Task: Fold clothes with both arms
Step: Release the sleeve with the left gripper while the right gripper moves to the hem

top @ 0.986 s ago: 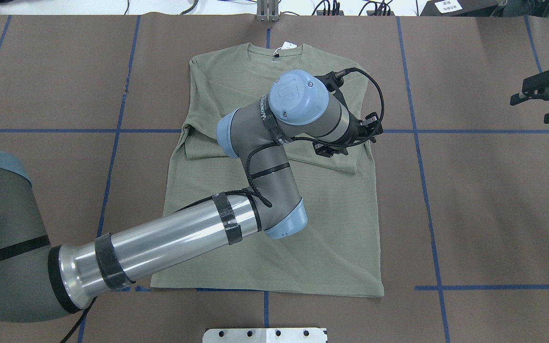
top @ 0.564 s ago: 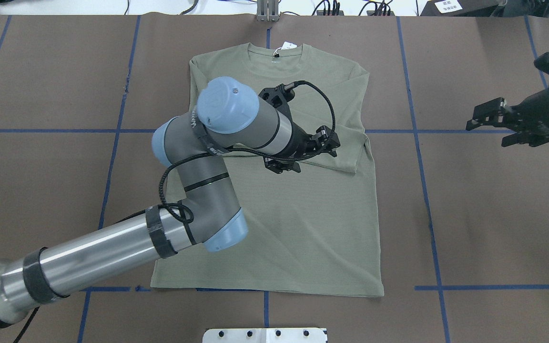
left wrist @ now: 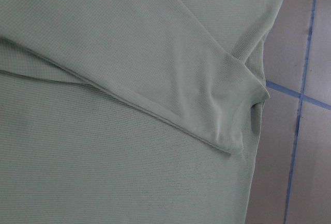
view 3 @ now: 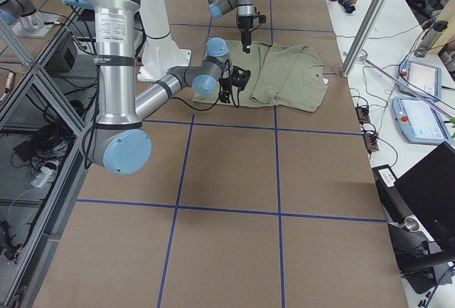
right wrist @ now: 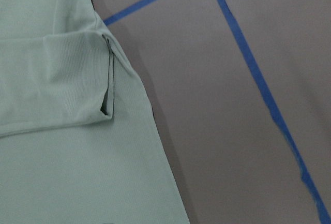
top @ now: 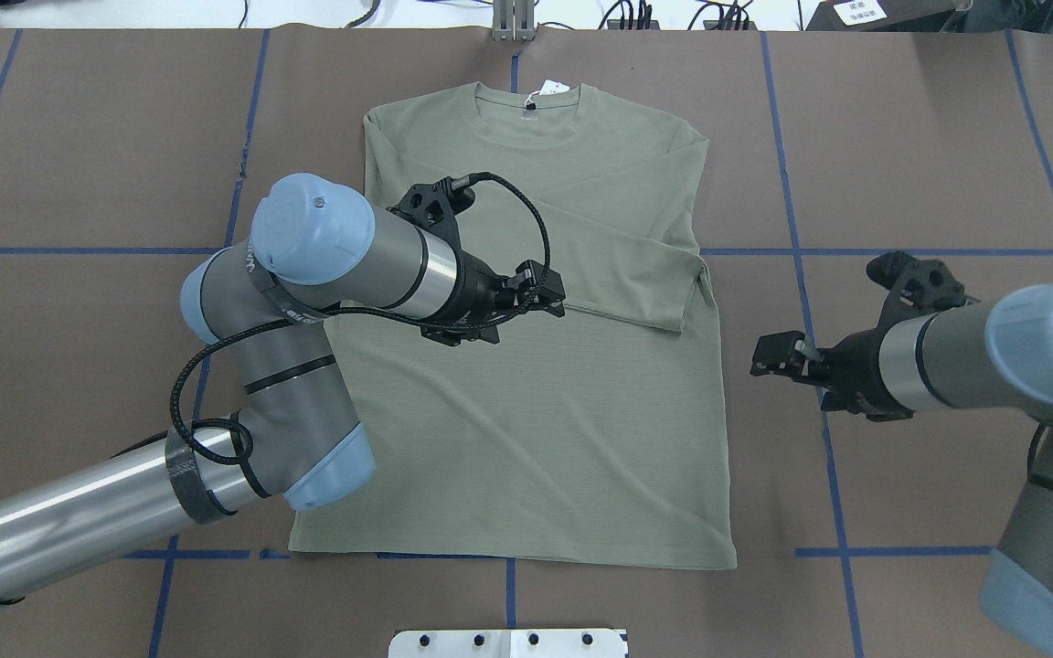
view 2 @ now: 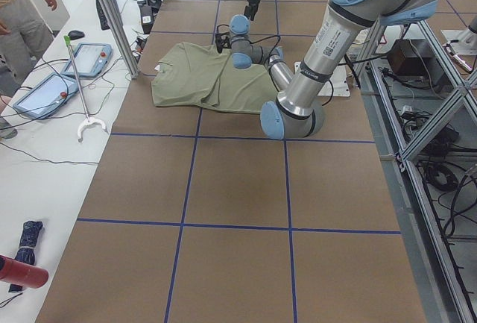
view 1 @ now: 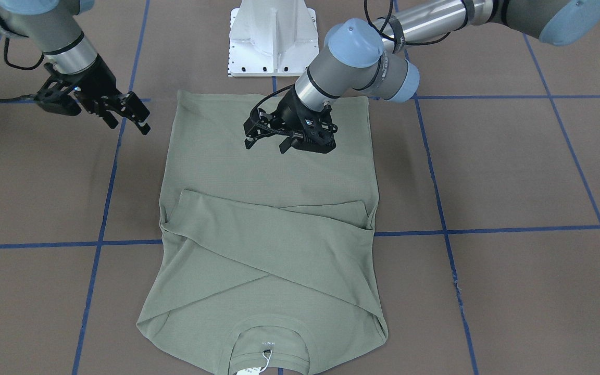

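The sage-green shirt (top: 581, 439) lies flat on the brown table, neck at the far side, with both sleeves folded across the chest (view 1: 258, 250). Its white hang tag (top: 552, 90) sits at the collar. My left gripper (top: 526, 315) hovers open and empty over the shirt's middle, just below the folded sleeve (left wrist: 170, 89); it also shows in the front view (view 1: 267, 145). My right gripper (top: 801, 379) is open and empty over the bare table, just off the shirt's right edge (right wrist: 150, 131); it also shows in the front view (view 1: 125, 122).
The white pedestal base (view 1: 271, 36) stands at the table's near edge behind the shirt hem. Blue tape lines (top: 810, 274) grid the table. A metal bracket (top: 513, 23) sits at the far edge. A person (view 2: 19, 10) and tablets (view 2: 45, 92) are beside the table.
My left arm has drawn back to the left across the shirt, away from the folded sleeve cuff, gripper empty. My right arm has swung in from the far right towards the shirt's right edge.
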